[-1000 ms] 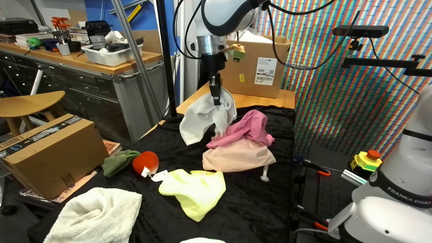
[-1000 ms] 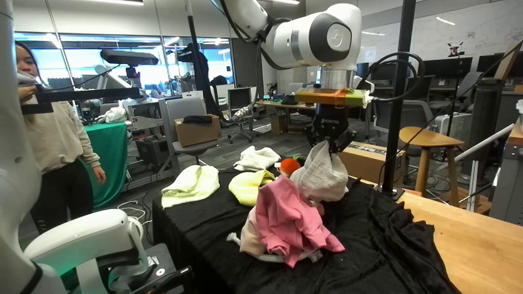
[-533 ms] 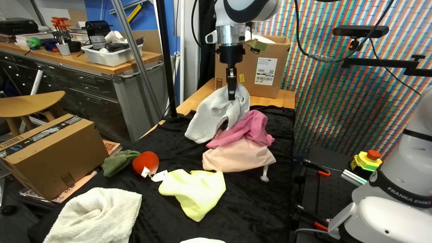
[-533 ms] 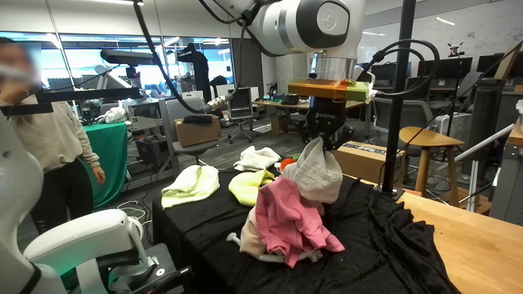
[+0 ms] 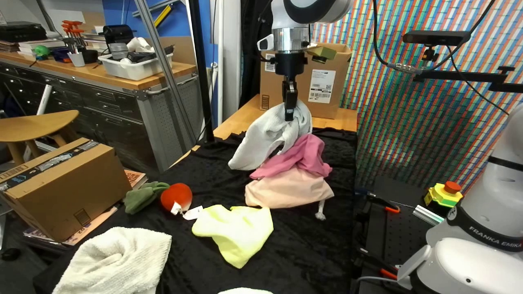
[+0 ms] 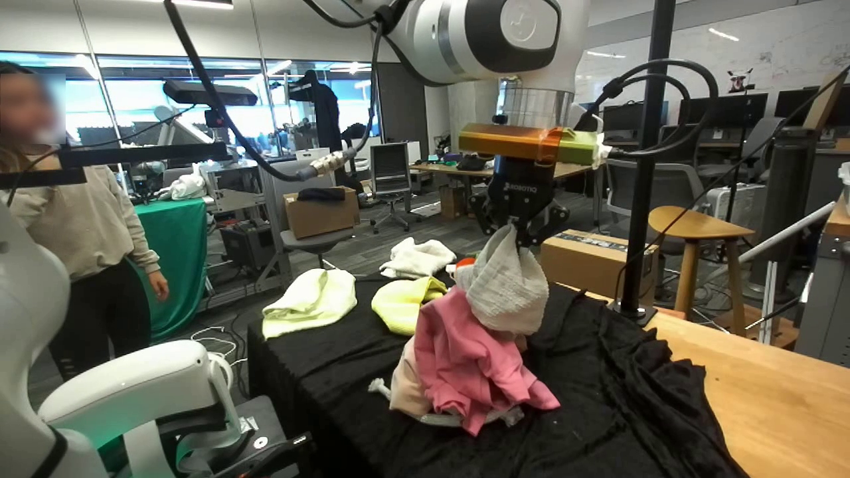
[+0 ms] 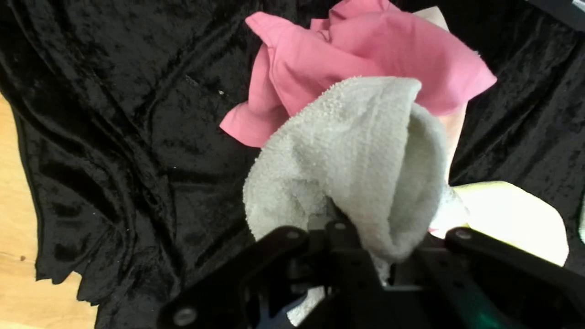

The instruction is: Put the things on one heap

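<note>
Gripper (image 5: 289, 116) clamps the white towel (image 5: 261, 139), offset left of the pink cloth (image 5: 305, 157) in an exterior view; overhang could drag it off upon release.

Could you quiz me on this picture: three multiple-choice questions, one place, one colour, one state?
1. Where is the pink cloth relative to the peach cloth?
A) well apart
B) on top
C) underneath

2. What colour is the table cover?
A) black
B) blue
C) orange

3. How is the end effector set?
A) open, holding nothing
B) shut, holding nothing
C) shut on the greyish-white cloth

1 B: pink folds lie over the peach in both exterior views.
2 A: black folds show in every view.
3 C: that cloth hangs from its tip.
</note>
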`<action>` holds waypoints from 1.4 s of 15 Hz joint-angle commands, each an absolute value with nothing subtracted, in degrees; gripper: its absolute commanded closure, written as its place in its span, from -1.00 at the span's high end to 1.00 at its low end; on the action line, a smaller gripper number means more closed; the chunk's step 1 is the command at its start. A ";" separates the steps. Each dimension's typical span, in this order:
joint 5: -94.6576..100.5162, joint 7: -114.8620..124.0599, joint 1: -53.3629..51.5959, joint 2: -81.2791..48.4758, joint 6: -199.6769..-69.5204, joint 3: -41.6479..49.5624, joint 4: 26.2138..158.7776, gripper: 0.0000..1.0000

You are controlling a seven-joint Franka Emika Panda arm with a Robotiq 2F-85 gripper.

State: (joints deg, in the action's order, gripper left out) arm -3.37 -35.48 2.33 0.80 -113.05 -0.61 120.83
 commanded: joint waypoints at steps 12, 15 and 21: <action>-2.75 -27.60 -1.68 -7.29 -127.37 -4.14 123.48 0.07; -2.79 -26.06 -1.66 -6.33 -126.42 -4.09 123.01 0.52; -0.40 -21.18 -3.20 -6.22 -126.35 -4.97 118.29 1.00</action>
State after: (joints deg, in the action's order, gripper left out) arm -2.45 -24.91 -1.91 -6.43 -126.52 -4.30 121.29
